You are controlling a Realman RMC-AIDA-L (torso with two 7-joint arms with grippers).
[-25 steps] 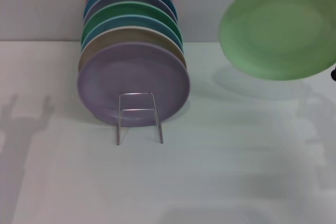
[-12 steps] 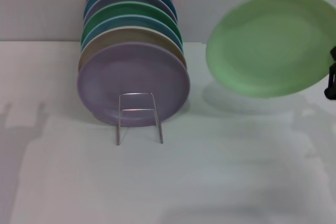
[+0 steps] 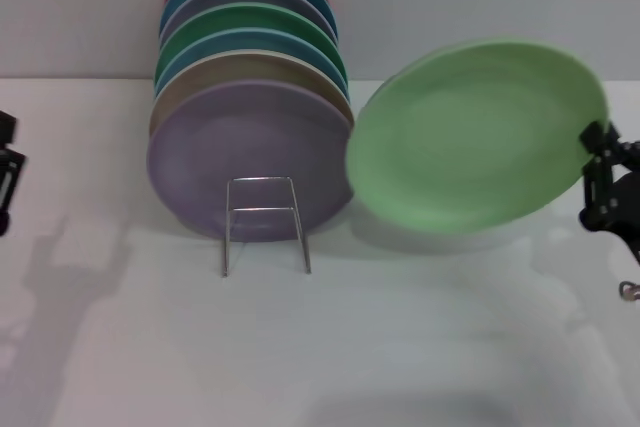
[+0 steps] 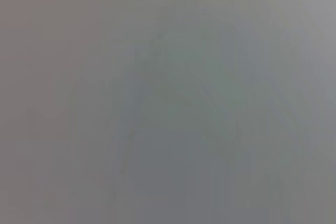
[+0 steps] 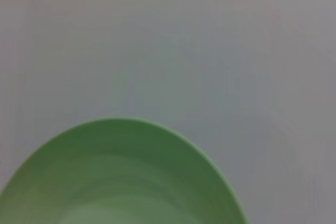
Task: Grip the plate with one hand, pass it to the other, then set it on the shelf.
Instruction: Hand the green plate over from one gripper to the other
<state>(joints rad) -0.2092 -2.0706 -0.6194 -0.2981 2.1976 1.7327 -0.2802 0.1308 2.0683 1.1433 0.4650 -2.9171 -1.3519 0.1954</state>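
The light mint-green plate (image 3: 470, 142) hangs tilted above the table at the right, its left rim close to the plates in the rack. My right gripper (image 3: 598, 152) is shut on the plate's right rim. The right wrist view shows the plate (image 5: 121, 182) filling the lower part of the picture, with no fingers in sight. The shelf (image 3: 265, 209), a thin silver wire rack with an upright loop, stands left of centre. My left gripper (image 3: 6, 172) shows only partly at the far left edge, well away from the plate. The left wrist view shows only a blank grey surface.
Several coloured plates stand on edge in the rack, a lavender plate (image 3: 250, 142) at the front and a darker green one (image 3: 250, 22) farther back. The white table (image 3: 400, 327) stretches in front, with a grey wall behind.
The right gripper has carried the plate left and down, toward the rack, and has come into view itself. The left gripper has appeared at the left edge.
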